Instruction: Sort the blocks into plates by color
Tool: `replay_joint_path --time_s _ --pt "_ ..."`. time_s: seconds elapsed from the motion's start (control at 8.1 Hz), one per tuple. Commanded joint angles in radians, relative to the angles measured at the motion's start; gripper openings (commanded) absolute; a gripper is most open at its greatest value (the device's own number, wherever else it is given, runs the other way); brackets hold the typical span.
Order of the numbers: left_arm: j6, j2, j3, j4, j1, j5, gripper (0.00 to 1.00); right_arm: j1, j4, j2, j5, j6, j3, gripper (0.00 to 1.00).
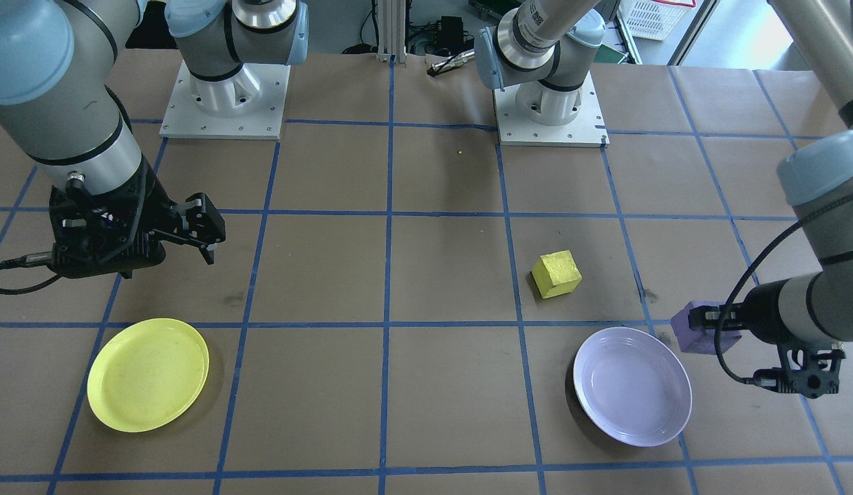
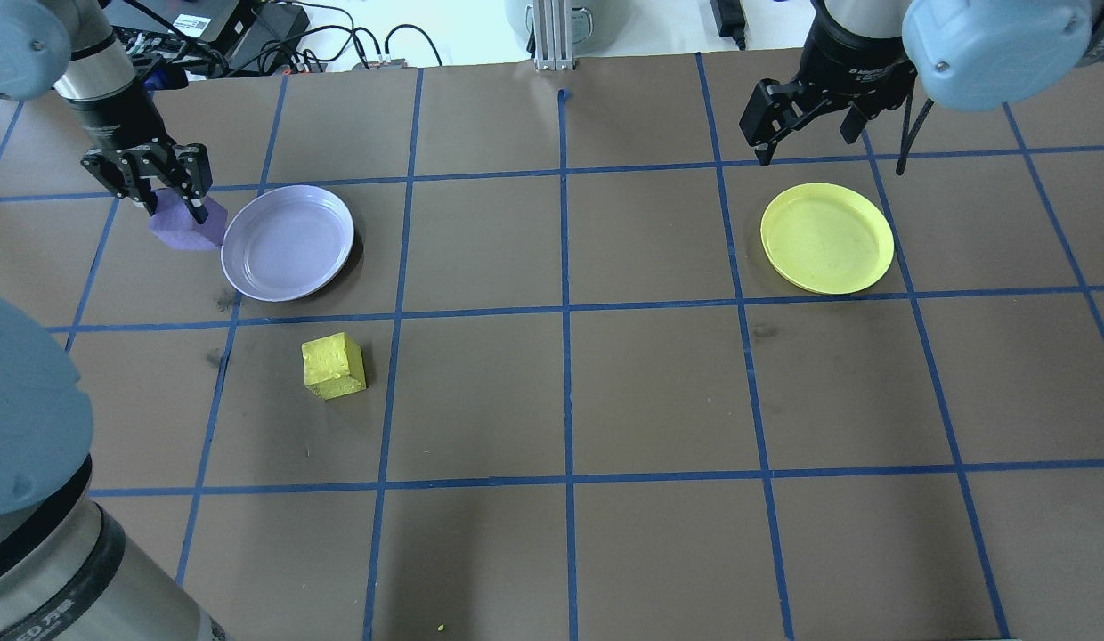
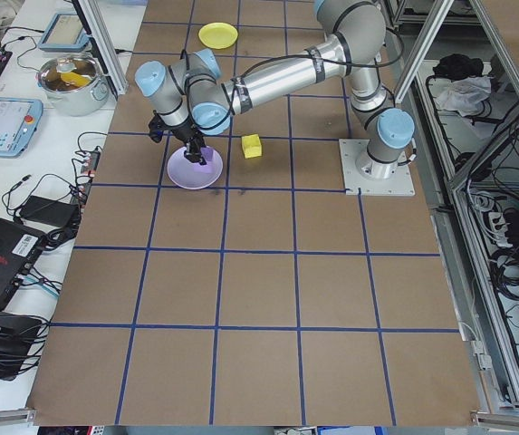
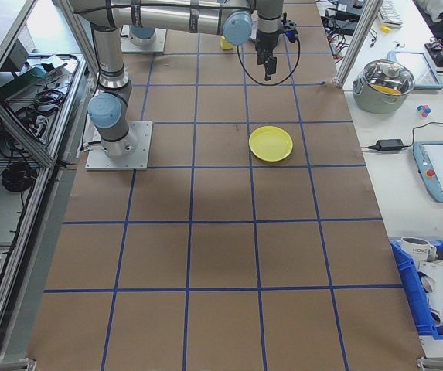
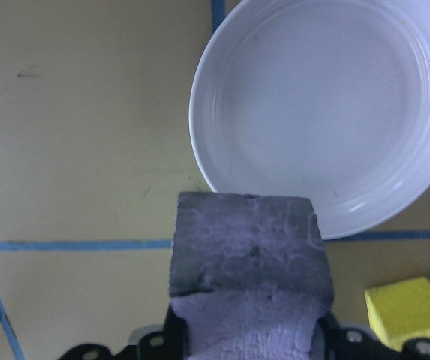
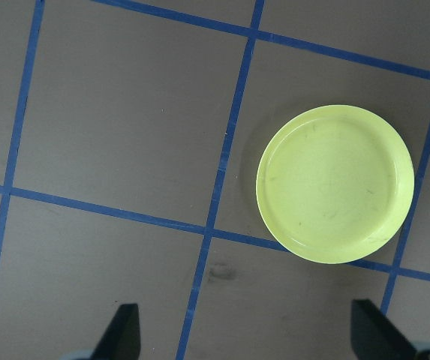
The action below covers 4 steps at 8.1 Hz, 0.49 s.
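Observation:
My left gripper (image 2: 165,198) is shut on the purple block (image 2: 189,225), held just beside the left rim of the lavender plate (image 2: 288,241). The left wrist view shows the purple block (image 5: 248,262) clamped between the jaws, with the lavender plate (image 5: 327,112) empty ahead of it. The yellow block (image 2: 334,365) rests on the table, on my side of that plate, also the yellow block (image 1: 556,273). The yellow plate (image 2: 827,237) lies empty on the right. My right gripper (image 2: 806,120) hangs open beyond the yellow plate, with nothing between its fingers.
Brown paper with blue tape grid lines covers the table (image 2: 561,392). The two arm bases (image 1: 223,96) stand on white mounting plates at the robot's edge. Cables and devices (image 2: 249,36) lie past the table's far edge.

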Motion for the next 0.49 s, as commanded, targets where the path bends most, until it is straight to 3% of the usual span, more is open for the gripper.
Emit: replay_joint_path --time_s 0.0,0.37 --pt "0.004 -0.117 0.036 0.132 -0.032 0.001 0.00 0.000 0.001 0.000 -0.003 -0.001 0.000 1.00" --pt "-0.017 -0.130 0.032 0.142 -0.032 -0.002 0.00 0.000 0.001 0.000 -0.005 -0.001 0.000 1.00"
